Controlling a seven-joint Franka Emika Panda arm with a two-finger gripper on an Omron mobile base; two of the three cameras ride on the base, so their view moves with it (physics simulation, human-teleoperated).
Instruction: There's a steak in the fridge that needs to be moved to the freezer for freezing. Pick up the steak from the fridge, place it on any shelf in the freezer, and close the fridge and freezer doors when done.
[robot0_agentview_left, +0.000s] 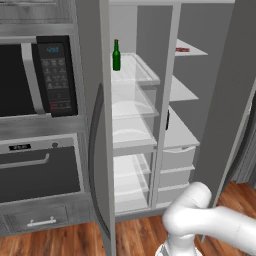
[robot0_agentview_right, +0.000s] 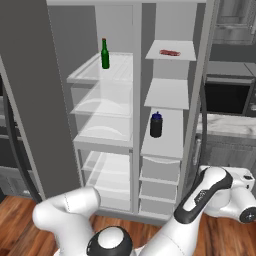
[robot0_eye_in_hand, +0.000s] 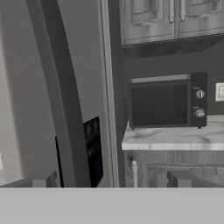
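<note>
The steak (robot0_agentview_right: 169, 52) (robot0_agentview_left: 182, 49) lies flat on the top opaque shelf (robot0_agentview_right: 172, 45) of the freezer (robot0_agentview_right: 167, 95), the narrow right compartment. To its left is the wider fridge (robot0_agentview_right: 102, 100), its glass shelves bare apart from a green bottle (robot0_agentview_right: 105, 54). Both doors stand open: the fridge door (robot0_agentview_left: 95, 125) on the left, the freezer door (robot0_agentview_left: 225, 100) on the right. My gripper (robot0_eye_in_hand: 111, 179) is open with nothing between its fingers. It hangs low outside the freezer door (robot0_eye_in_hand: 65, 100), facing the door's dark handle and black control panel (robot0_eye_in_hand: 92, 148).
A dark jar (robot0_agentview_right: 156, 125) stands on the freezer's third shelf, above several drawers. Left of the unit are a built-in microwave (robot0_agentview_left: 30, 80) and an oven (robot0_agentview_left: 40, 170). Right of it, a counter (robot0_eye_in_hand: 175, 135) carries a black microwave (robot0_eye_in_hand: 166, 103) under wall cabinets.
</note>
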